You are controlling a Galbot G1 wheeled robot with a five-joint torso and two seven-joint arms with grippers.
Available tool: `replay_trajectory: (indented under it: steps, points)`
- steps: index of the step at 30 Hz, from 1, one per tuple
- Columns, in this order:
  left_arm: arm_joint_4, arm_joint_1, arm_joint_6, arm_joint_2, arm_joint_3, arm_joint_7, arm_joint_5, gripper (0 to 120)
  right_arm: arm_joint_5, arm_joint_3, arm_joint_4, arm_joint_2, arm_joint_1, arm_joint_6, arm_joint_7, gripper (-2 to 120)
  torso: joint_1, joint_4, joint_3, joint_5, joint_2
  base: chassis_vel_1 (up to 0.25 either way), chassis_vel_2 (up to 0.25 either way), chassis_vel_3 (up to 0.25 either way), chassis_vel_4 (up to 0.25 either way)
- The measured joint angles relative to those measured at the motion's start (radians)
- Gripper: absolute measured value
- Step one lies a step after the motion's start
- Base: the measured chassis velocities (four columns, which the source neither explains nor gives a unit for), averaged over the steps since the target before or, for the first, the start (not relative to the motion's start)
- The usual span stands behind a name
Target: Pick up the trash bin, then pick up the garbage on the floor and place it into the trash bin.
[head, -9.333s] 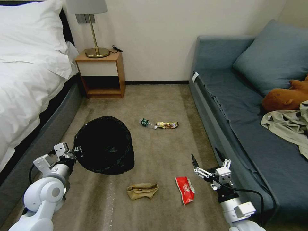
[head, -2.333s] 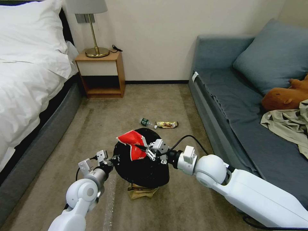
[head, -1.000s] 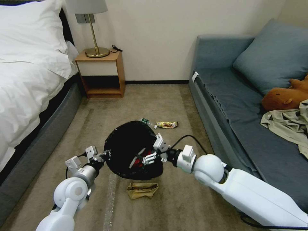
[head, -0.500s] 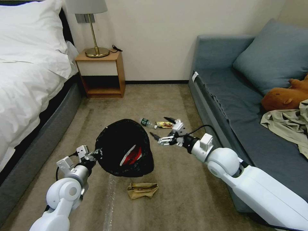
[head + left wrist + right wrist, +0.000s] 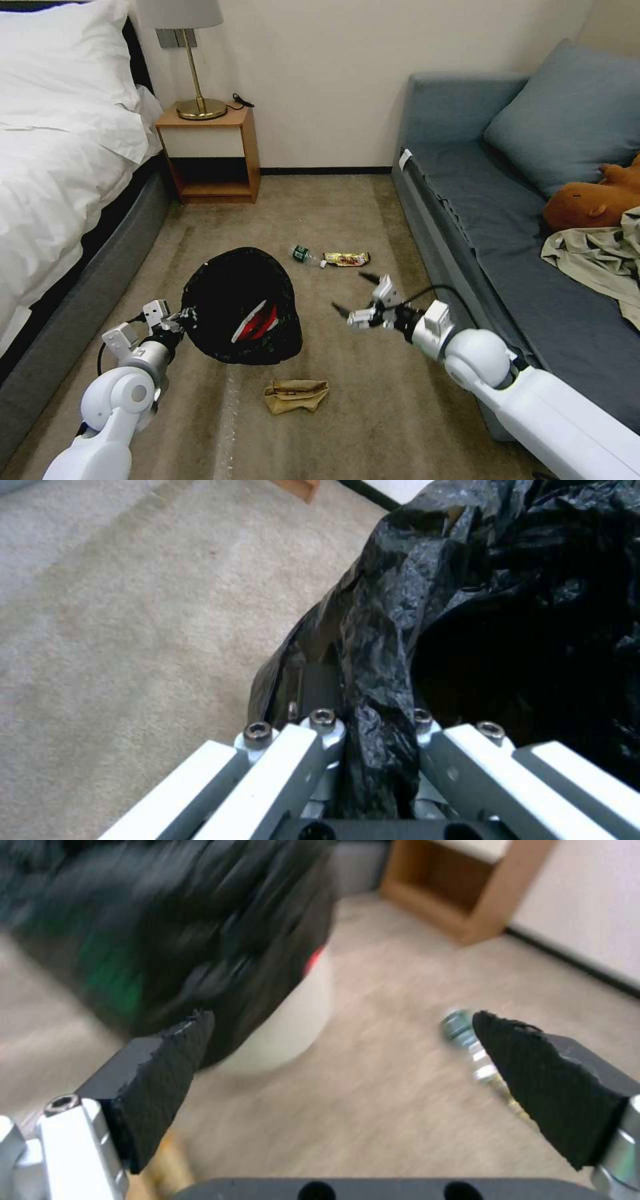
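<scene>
The trash bin (image 5: 240, 307), round and lined with crinkly black plastic, hangs just above the beige carpet (image 5: 373, 413), its rim pinched by the left gripper (image 5: 179, 319). A red snack packet (image 5: 257, 322) lies inside. The right gripper (image 5: 352, 292) hovers beside it, jaws wide apart, empty. A crumpled brown paper bag (image 5: 296, 395), small bottle (image 5: 304, 255) and gold wrapper (image 5: 347, 259) lie on the carpet.
</scene>
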Motion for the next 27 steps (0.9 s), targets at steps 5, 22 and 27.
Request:
replay_trajectory:
  steps: [5, 22, 27]
  points:
    - [0.010, -0.006, -0.005, -0.004, -0.013, 0.000, 0.008, 3, -0.027, -0.105, -0.055, -0.004, 0.061, -0.019, -0.092, 99, 0.000, 0.0002, 0.000, -0.0001, 0.000, 0.000, 0.000, 0.000, 0.000]
    - [0.026, -0.002, -0.006, 0.013, -0.054, 0.015, -0.005, 3, -0.099, -0.387, -0.243, 0.091, 0.358, -0.157, -0.393, 99, 0.000, 0.0002, 0.000, -0.0003, 0.000, 0.000, 0.000, 0.000, 0.000]
    - [0.028, 0.003, -0.006, 0.010, -0.077, 0.021, -0.010, 3, -0.118, -0.491, -0.342, 0.147, 0.445, -0.198, -0.427, 99, 0.000, 0.0001, 0.000, 0.0001, 0.000, 0.000, 0.000, 0.000, 0.000]
